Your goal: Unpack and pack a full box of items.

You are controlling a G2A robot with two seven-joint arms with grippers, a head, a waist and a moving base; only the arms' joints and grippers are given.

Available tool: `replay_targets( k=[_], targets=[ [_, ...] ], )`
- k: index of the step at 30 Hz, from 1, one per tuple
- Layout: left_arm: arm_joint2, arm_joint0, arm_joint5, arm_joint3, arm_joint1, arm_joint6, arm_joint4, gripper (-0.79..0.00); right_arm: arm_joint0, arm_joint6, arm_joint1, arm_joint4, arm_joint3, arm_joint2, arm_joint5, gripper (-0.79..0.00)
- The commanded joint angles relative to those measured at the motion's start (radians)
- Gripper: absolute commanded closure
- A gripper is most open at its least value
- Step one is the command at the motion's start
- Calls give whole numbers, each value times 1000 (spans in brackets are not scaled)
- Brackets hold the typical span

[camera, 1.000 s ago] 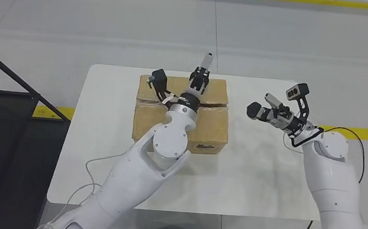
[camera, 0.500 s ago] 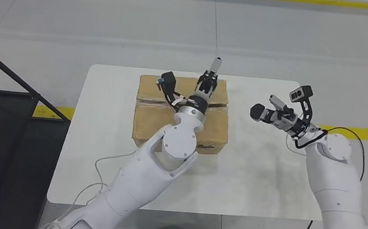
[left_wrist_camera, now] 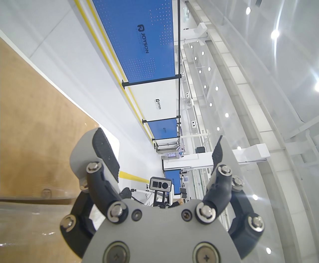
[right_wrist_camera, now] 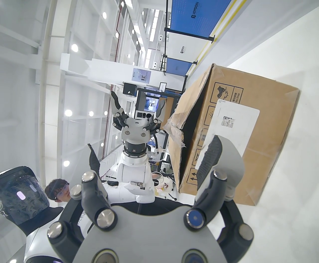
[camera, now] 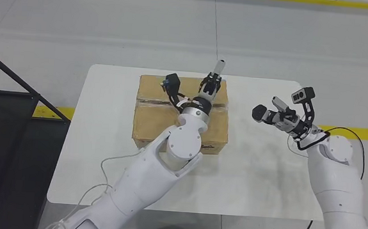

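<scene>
The brown cardboard box [camera: 149, 112] stands on the far half of the white, round-cornered table [camera: 256, 177], towards its left side. A seam with clear tape [right_wrist_camera: 175, 132] runs along its top. In the right wrist view one top flap stands slightly lifted from the body, with torn tape hanging at its edge and a dark gap beneath. What lies inside cannot be made out. The side of the box [right_wrist_camera: 269, 104] turned to the right arm bears a white paper label [right_wrist_camera: 236, 119] and printed handling marks.

The left gripper [camera: 213, 77] is above the far right part of the box top, its fingers pointing away from the robot, past the far edge. Its jaws are spread wide with nothing between them. In its own wrist view, the left gripper [left_wrist_camera: 159, 139] has one finger just beside the cardboard surface [left_wrist_camera: 30, 124]; whether it touches cannot be told.

The right gripper [camera: 266, 107] hangs over bare table to the right of the box, well apart from it and turned towards the labelled side. In its own view, the right gripper [right_wrist_camera: 153, 147] is also wide open and holds nothing.
</scene>
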State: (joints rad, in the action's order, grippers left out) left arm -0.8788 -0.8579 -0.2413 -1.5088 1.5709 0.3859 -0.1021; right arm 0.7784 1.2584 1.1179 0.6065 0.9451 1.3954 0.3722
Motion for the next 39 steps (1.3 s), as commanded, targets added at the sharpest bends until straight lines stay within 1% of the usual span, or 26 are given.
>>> replay_targets(
  k=[1,3,5,9,13,15,17,19,21,23,25,28,32,39],
  targets=[
    [-14,-12,2,-35,1,-4,1,-785,-3,4,0,5,8,-1,6,-785],
    [-39,-31,-3,-84,-2,-12,8,-785,-8,6,0,6,21,-6,11,-785],
    [-80,-59,-11,-159,-8,-26,13,-785,-20,11,2,6,46,-15,10,-785],
    [-189,-138,-37,-319,-28,-94,17,-785,-43,22,7,10,93,-43,12,-785],
    [-345,-240,-57,-475,-55,-215,24,-785,-75,66,19,19,143,-98,4,-785],
    [-441,-298,-58,-533,-70,-302,21,-785,-97,66,27,0,150,-136,-4,-785],
    [-538,-357,-44,-572,-85,-381,32,-785,-119,59,36,-29,156,-182,-4,-785],
    [-624,-411,-25,-583,-97,-452,37,-785,-139,36,46,-60,153,-223,2,-785],
    [-696,-454,-10,-576,-105,-505,19,-785,-158,8,57,-86,143,-260,8,-785],
    [-744,-485,4,-556,-112,-551,6,-785,-176,-15,66,-109,128,-295,9,-785],
    [-769,-511,15,-539,-117,-591,3,-785,-196,-42,75,-132,107,-322,4,-785],
    [-782,-533,33,-515,-123,-628,7,-785,-219,-86,87,-159,76,-354,-8,-785],
    [-788,-536,37,-487,-128,-655,-13,-785,-244,-123,97,-179,41,-380,-42,-785],
    [-768,-524,14,-459,-138,-697,21,-785,-257,-126,102,-189,14,-392,-88,-785]
  ],
)
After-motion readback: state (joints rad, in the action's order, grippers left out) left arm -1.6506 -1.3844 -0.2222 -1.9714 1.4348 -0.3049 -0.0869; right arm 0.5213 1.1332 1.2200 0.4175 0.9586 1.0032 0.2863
